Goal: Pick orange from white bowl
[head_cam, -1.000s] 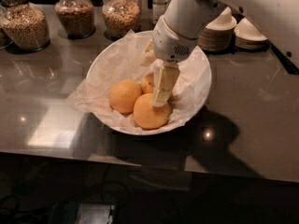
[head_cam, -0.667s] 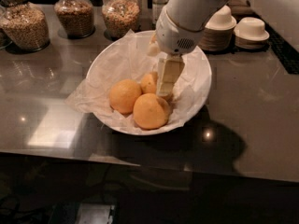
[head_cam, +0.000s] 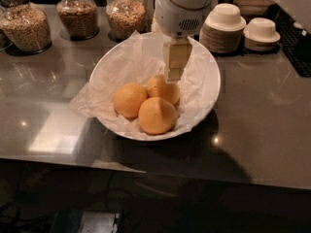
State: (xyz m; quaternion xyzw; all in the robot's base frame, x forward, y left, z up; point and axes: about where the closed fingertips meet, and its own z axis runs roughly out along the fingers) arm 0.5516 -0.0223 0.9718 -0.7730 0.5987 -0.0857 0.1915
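The white bowl stands on the dark counter, lined with crumpled white paper. Three oranges lie in it: one at the left, one at the front, and one at the back. My gripper hangs down from the white wrist above the bowl. Its cream tip is over the top right of the back orange. I cannot tell whether it touches the fruit. All three oranges rest in the bowl and the gripper holds none.
Three glass jars of grain stand along the back left of the counter. Stacks of small white bowls and plates stand at the back right. The counter's front edge runs just below the bowl.
The gripper has lifted and drawn back from beside the front orange to over the back orange. The oranges and the bowl have not moved.
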